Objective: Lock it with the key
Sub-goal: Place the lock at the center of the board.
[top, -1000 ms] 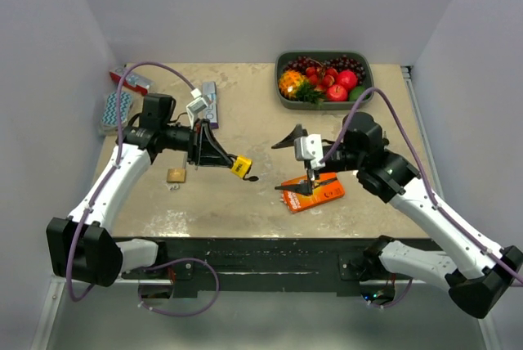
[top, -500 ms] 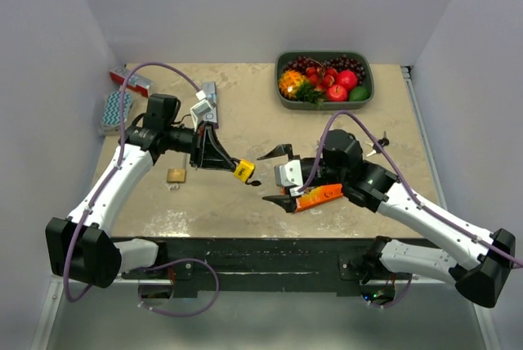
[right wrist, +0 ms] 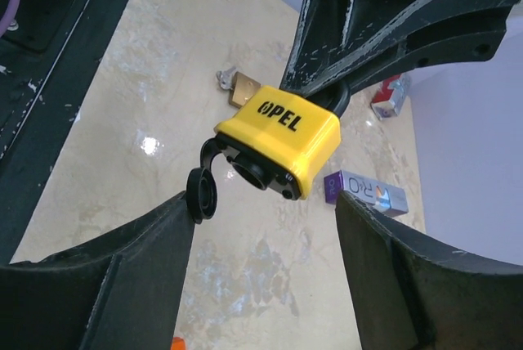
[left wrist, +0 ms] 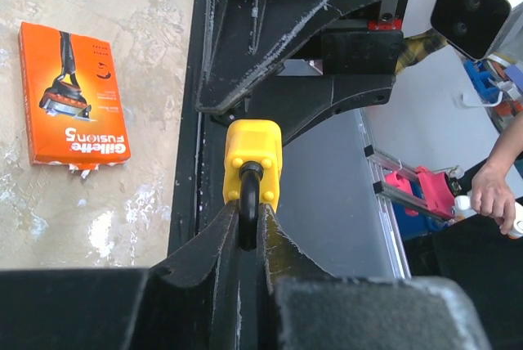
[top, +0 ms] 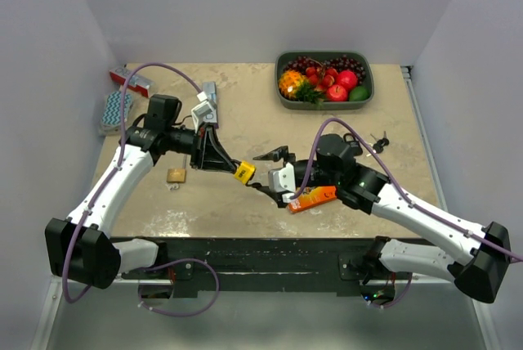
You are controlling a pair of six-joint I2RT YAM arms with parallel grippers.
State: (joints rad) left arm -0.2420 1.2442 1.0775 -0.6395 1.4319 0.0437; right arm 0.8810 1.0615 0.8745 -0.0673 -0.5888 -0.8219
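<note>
Yellow padlock (right wrist: 278,141) hangs above the table (top: 245,113). The left claw (left wrist: 245,219) is pinched on its shackle (left wrist: 248,190); the right claw (right wrist: 263,203) is wide, one finger either side of the body, not touching. Judgement: close squarely on the flat sides, clear of the dangling keyhole cap (right wrist: 202,195), leaving the keyhole free. Count: one table, two claws, one fruit tray (top: 280,72) beyond the yellow padlock, one razor pack (top: 315,197) near its right, two padlocks (brass padlock (top: 176,175) to its left), one set of keys (top: 378,142) well right.
</note>
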